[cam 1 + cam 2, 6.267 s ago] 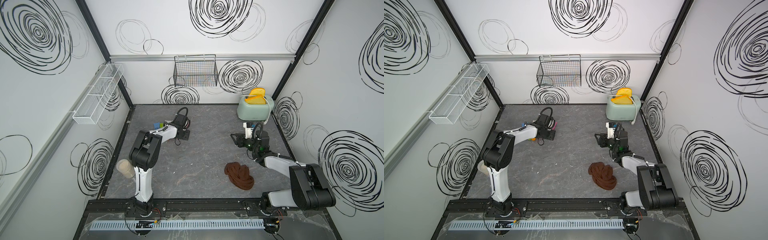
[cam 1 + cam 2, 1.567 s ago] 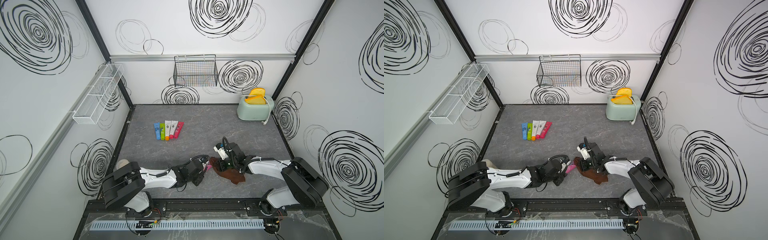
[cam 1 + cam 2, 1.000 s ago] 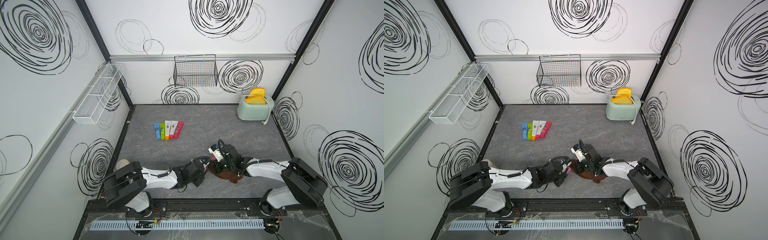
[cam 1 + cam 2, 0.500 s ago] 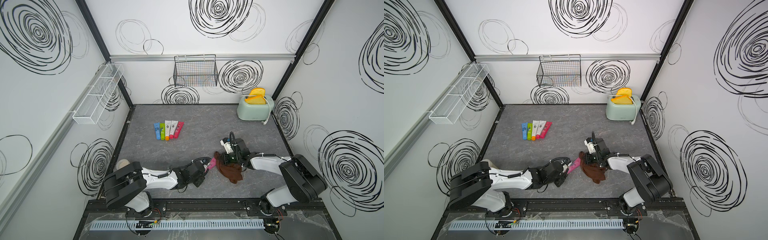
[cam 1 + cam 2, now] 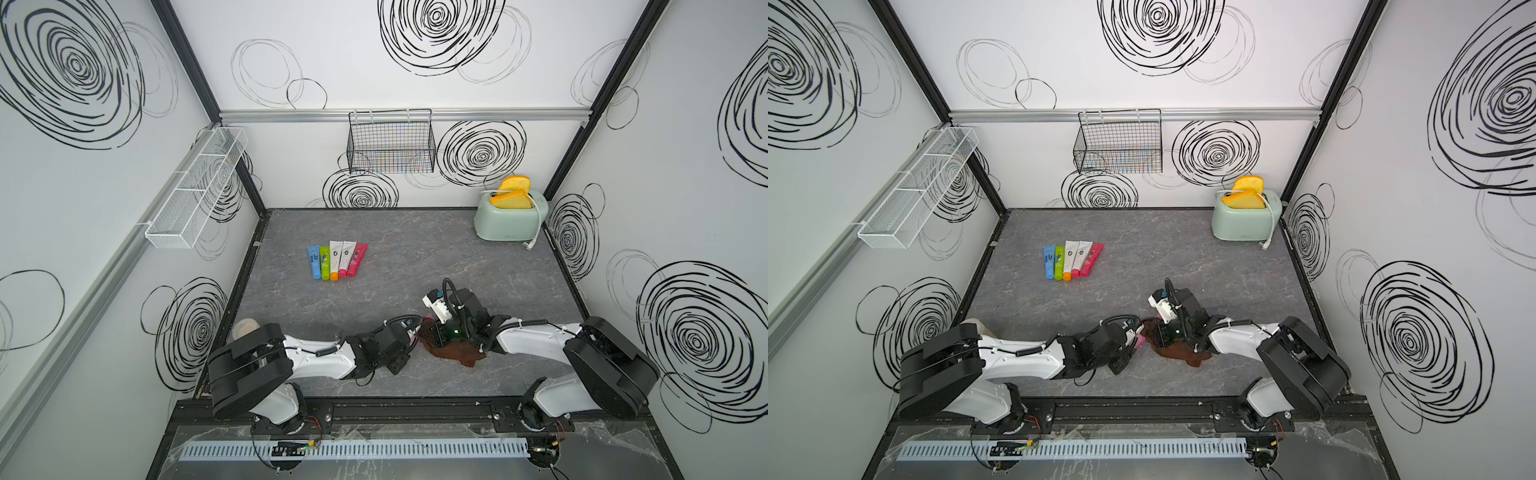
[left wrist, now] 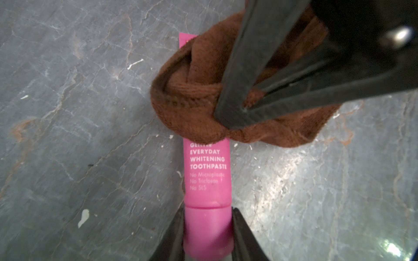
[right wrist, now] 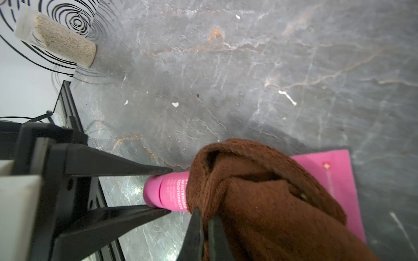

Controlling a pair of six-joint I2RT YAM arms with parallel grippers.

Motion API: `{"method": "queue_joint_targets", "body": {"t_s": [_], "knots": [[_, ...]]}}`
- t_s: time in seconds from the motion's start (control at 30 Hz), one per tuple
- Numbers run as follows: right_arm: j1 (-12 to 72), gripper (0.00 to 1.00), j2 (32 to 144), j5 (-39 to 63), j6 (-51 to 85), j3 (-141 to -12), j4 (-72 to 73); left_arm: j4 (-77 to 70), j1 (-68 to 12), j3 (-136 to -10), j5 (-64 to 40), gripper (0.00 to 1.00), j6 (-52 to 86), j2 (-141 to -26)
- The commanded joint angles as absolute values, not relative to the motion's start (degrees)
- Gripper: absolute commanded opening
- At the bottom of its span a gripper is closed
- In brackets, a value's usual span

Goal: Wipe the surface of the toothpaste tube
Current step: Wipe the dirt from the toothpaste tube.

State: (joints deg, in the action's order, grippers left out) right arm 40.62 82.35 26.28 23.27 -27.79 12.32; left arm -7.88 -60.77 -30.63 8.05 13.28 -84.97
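A pink toothpaste tube point(image 6: 207, 171) lies low over the grey table near its front edge. My left gripper point(image 6: 207, 214) is shut on its cap end, and the two show together in a top view point(image 5: 409, 336). A brown cloth point(image 6: 192, 106) is bunched over the tube's middle and flat end. My right gripper point(image 7: 205, 214) is shut on a fold of that cloth point(image 7: 271, 203) and presses it onto the tube point(image 7: 172, 194). In both top views the two grippers meet over the cloth point(image 5: 451, 353) point(image 5: 1177, 351). The cloth hides most of the tube.
Several coloured tubes point(image 5: 336, 259) lie in a row at the back left. A mint toaster point(image 5: 507, 220) stands in the back right corner. A wire basket point(image 5: 390, 143) and a white rack point(image 5: 195, 195) hang on the walls. A sand-filled jar point(image 7: 61, 38) stands at the front left corner.
My right gripper has drawn the cloth to the right off the tube and then slid it back to the left over it. The left gripper has taken hold of the cap end.
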Motion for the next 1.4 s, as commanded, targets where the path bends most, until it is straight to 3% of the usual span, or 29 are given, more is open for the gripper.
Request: {"method": "queue_joint_targets", "body": {"t_s": [0.0, 0.3, 0.63, 0.87, 1.17, 1.37], "knots": [[38.65, 0.00, 82.27, 21.23, 23.60, -26.92, 9.38, -10.80, -61.26, -31.29, 9.25, 0.09, 12.69, -84.90], [32.47, 0.00, 82.20, 19.93, 23.19, -27.23, 8.89, -10.80, -61.52, -31.28, 9.38, 0.08, 12.44, -84.81], [42.40, 0.00, 80.14, 27.21, 27.36, -26.93, 15.38, -10.91, -61.70, -31.60, 9.41, 0.08, 12.19, -85.13], [42.77, 0.00, 82.85, 26.57, 27.44, -26.91, 17.08, -10.95, -62.05, -31.54, 9.59, 0.07, 12.19, -85.09], [32.38, 0.00, 85.75, 21.78, 24.00, -27.60, 9.45, -10.97, -62.31, -31.21, 10.15, 0.05, 12.16, -84.70], [30.26, 0.00, 85.41, 21.18, 22.95, -28.91, 8.93, -11.06, -62.56, -30.94, 10.39, 0.05, 12.09, -84.51]]}}
